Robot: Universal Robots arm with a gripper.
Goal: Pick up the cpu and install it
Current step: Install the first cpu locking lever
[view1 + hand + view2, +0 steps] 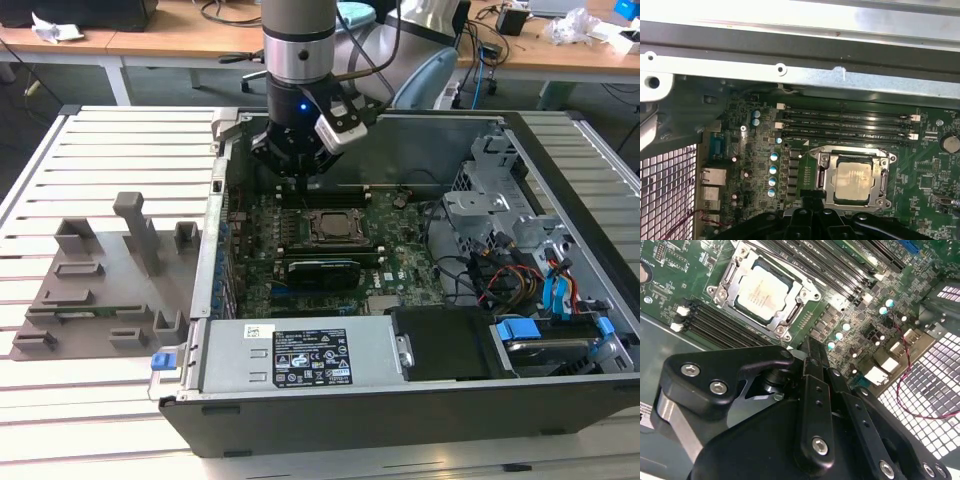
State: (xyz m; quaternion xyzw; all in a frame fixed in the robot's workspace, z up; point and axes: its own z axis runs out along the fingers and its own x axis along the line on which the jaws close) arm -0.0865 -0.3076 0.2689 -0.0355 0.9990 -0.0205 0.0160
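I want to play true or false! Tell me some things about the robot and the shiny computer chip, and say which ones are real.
1. The cpu sits inside the socket frame on the motherboard. True.
2. The pincer is carrying the cpu in the air. False: in both wrist views the cpu lies in the socket frame, apart from the pincer.
3. The pincer hangs over the open computer case. True.
4. The grey fixture blocks are inside the case. False: they stand on the slatted table, on the exterior view's left of the case.
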